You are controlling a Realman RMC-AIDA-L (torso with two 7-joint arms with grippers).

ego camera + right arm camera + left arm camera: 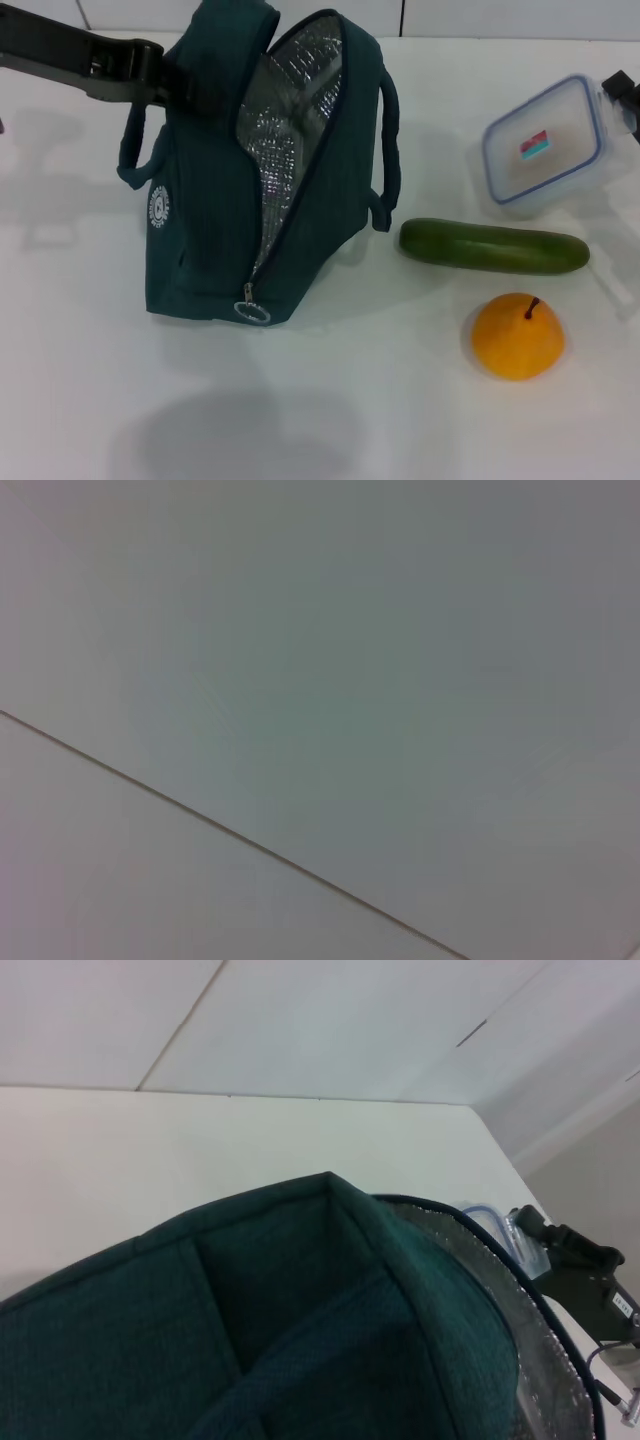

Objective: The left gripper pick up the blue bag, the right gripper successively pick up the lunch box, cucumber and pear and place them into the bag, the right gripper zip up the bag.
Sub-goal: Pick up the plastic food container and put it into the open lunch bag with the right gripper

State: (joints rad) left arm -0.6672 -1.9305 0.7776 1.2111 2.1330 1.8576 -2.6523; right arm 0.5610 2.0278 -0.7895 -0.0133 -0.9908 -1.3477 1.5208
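Note:
The blue bag stands upright on the white table, unzipped, with its silver lining showing and the zipper pull low at the front. My left gripper comes in from the far left and is shut on the bag's top by the handle; the bag's fabric fills much of the lower half of the left wrist view. The lunch box is held up off the table far right, with my right gripper at its outer end. The cucumber lies in front of the box. The pear sits nearer still.
The white table runs to a pale wall behind. In the left wrist view, the right gripper shows beside the lunch box past the bag's rim. The right wrist view shows only a plain pale surface with one seam.

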